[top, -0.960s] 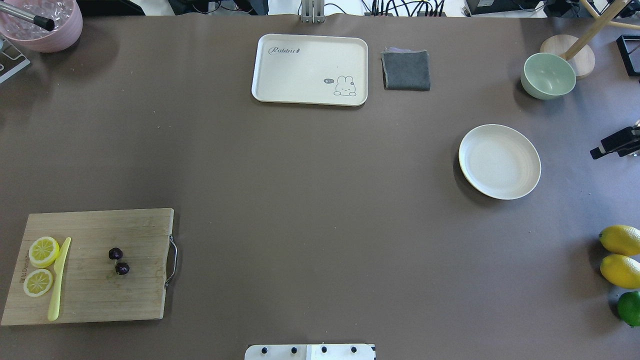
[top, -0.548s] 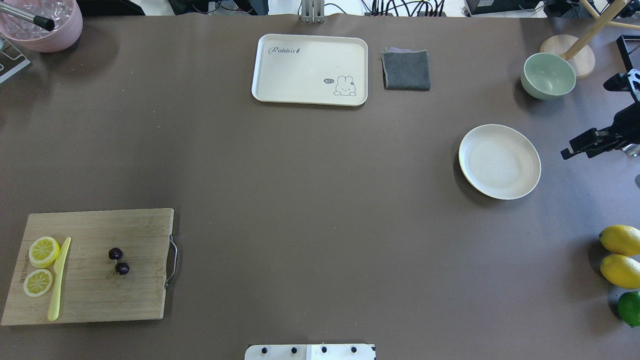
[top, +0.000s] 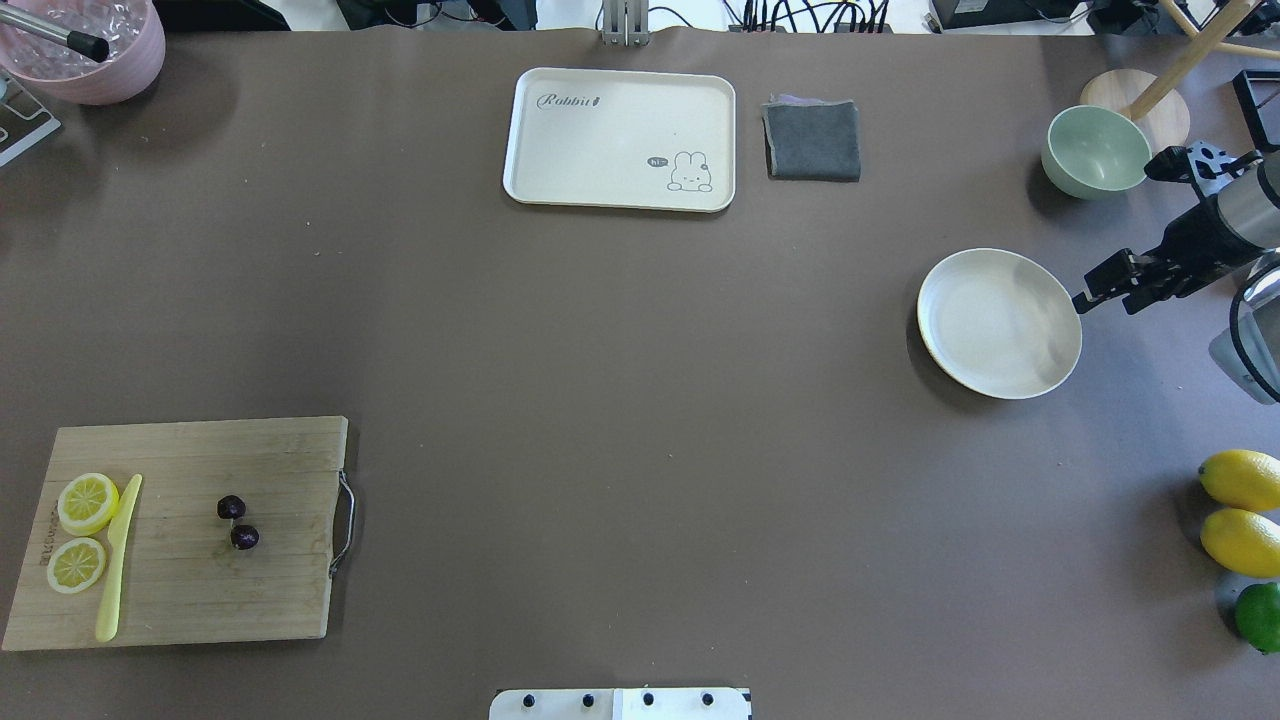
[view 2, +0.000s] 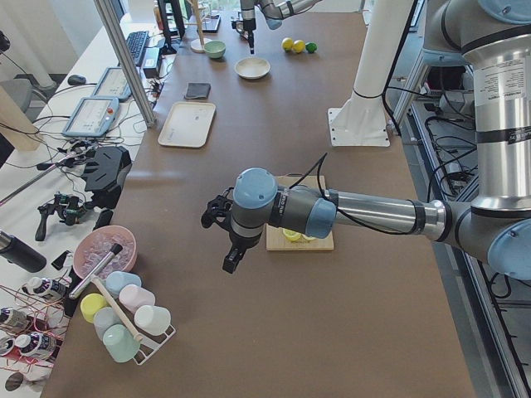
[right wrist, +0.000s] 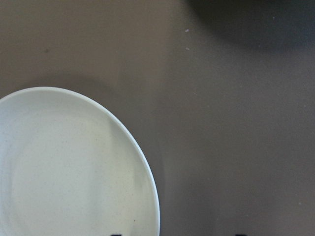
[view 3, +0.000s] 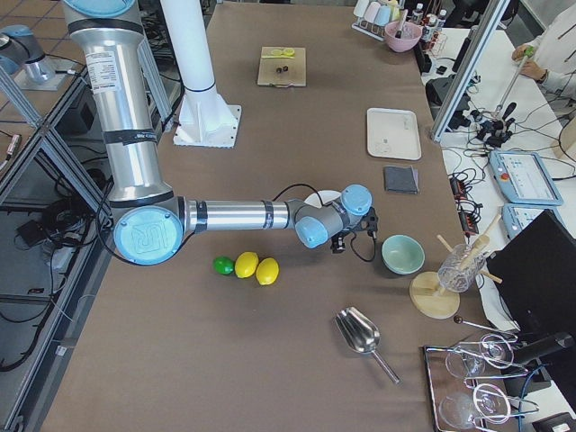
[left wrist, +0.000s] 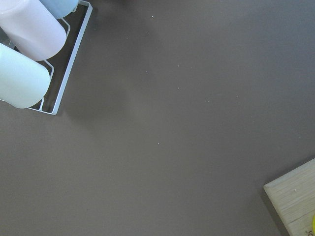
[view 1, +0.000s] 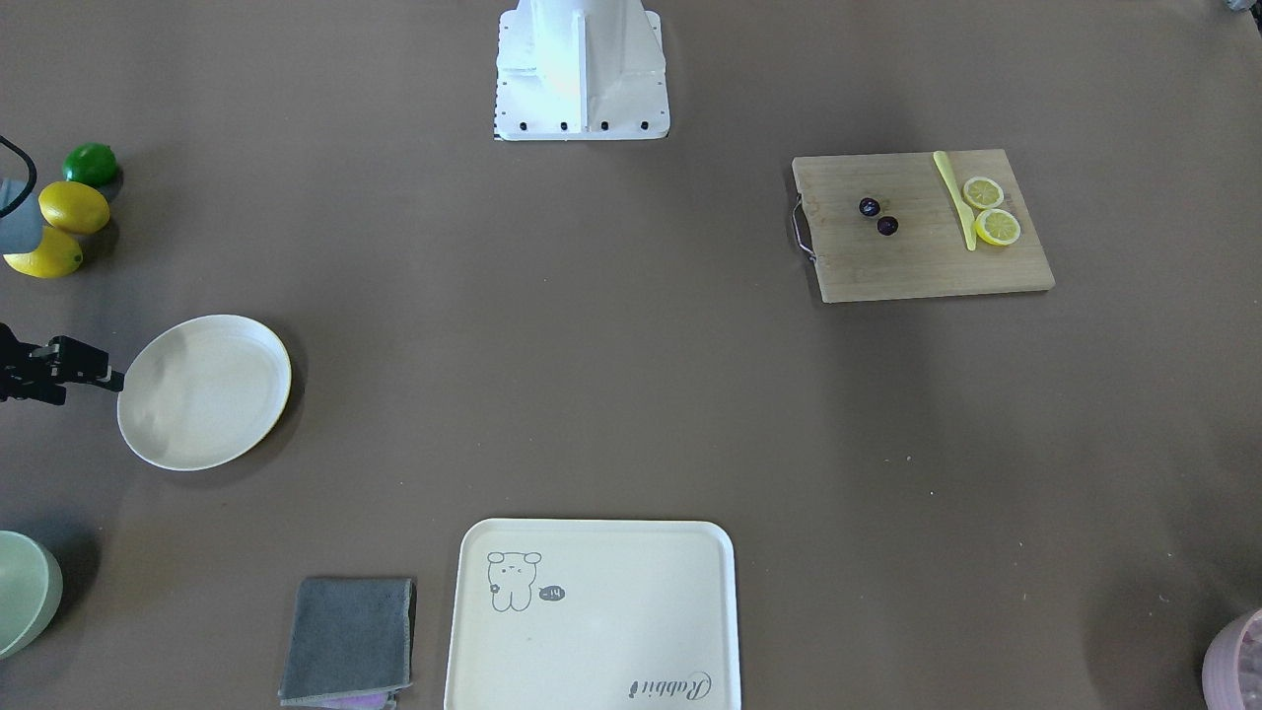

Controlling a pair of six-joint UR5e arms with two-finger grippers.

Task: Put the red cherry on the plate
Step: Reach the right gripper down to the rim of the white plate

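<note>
red cherry [top: 237,522]: 2 on cutting board [top: 270,470], by lemon slices [top: 83,530]
plate [top: 1040,372]: bare
right tool [top: 1092,292]: just beside plate rim, open
left tool [view 2: 231,262]: wide open

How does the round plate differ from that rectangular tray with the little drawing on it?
The plate is round and plain; the tray is rectangular with rounded corners and carries a cartoon animal and the word "Rabbit". The tray looks larger than the plate. The right gripper hovers at the plate's edge, while nothing is near the tray but a folded grey cloth. Both are cream-white, shallow-rimmed and empty.
</note>
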